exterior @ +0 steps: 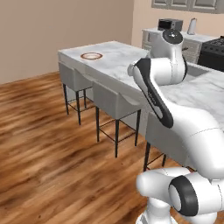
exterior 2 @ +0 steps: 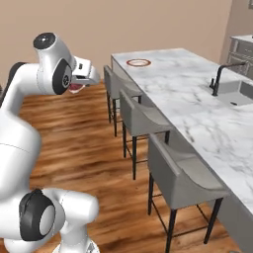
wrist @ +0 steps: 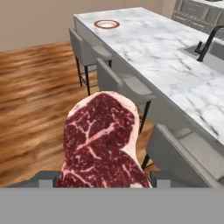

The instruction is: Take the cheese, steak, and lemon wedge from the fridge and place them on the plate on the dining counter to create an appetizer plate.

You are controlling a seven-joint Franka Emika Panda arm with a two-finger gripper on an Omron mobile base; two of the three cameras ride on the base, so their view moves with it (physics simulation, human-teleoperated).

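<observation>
Hand view: the gripper grasps the marbled raw steak, held upright between its fingers above the wooden floor. The red-rimmed plate sits near the far end of the marble bench, well apart. Grey stools line the bench's near edge; a black faucet stands at its right side.

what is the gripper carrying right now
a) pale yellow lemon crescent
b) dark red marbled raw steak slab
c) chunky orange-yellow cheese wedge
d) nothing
b: in the hand view the dark red marbled raw steak slab rises from between the two dark finger tips of the gripper, while the round white plate with the red-brown rim sits far off on the white marble dining counter.
</observation>
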